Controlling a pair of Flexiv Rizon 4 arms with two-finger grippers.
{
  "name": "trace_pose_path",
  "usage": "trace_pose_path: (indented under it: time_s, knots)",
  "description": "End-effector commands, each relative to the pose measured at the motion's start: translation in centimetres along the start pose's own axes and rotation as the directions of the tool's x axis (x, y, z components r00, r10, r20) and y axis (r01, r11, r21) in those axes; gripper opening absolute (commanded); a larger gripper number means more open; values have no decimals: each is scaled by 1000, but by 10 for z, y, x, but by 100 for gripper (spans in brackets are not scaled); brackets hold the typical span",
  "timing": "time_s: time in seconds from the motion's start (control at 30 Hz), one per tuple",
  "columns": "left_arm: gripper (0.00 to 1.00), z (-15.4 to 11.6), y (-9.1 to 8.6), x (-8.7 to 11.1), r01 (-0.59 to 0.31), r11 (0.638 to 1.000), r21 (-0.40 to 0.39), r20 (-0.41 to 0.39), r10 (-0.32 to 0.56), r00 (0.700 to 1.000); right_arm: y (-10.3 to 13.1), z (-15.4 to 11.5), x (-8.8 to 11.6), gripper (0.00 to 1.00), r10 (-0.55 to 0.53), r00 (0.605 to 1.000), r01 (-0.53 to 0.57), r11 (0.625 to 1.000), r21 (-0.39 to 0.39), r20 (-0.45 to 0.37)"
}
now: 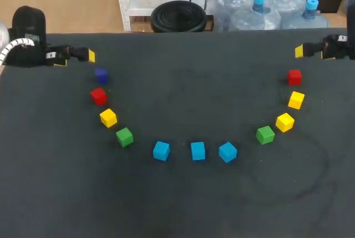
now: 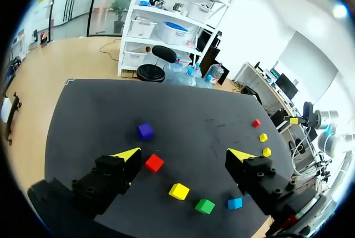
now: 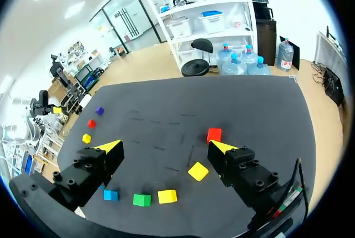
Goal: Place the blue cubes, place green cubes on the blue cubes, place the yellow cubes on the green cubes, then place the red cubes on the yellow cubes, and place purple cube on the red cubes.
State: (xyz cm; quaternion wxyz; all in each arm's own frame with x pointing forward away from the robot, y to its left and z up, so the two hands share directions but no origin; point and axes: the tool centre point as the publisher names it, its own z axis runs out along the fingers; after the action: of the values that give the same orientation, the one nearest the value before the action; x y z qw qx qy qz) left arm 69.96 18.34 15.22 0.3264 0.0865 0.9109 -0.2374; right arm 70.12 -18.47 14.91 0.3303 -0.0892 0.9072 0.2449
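Black table (image 1: 177,210) holds 3 blue cubes (image 1: 198,151) at lower centre; left gripper (image 1: 90,56) and right gripper (image 1: 299,51) stand open by the upper side edges.

The left arm (image 1: 28,44) comes in from the left side. The right arm (image 1: 338,46) comes in from the right. They are far apart. The left gripper (image 2: 184,153) has its fingers (image 2: 125,157) wide open. The right gripper (image 3: 165,146) is wide open too. Both hold nothing.
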Motion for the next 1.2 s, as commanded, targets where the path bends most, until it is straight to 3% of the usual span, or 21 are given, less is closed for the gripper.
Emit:
trace_pose_path:
  time_s: [0.03, 1.13, 1.17, 1.2]
  knots:
    - [100, 0, 2, 1, -1, 1000, 9, 6, 1, 1000, 0, 0, 0, 100, 0, 1000, 0, 1000, 1, 0]
    - [100, 0, 2, 1, -1, 1000, 9, 6, 1, 1000, 0, 0, 0, 100, 0, 1000, 0, 1000, 1, 0]
    - [100, 0, 2, 1, -1, 1000, 9, 6, 1, 1000, 0, 0, 0, 93, 0, 1000, 0, 1000, 1, 0]
    - [100, 0, 2, 1, -1, 1000, 9, 6, 1, 1000, 0, 0, 0, 58, 0, 1000, 0, 1000, 1, 0]
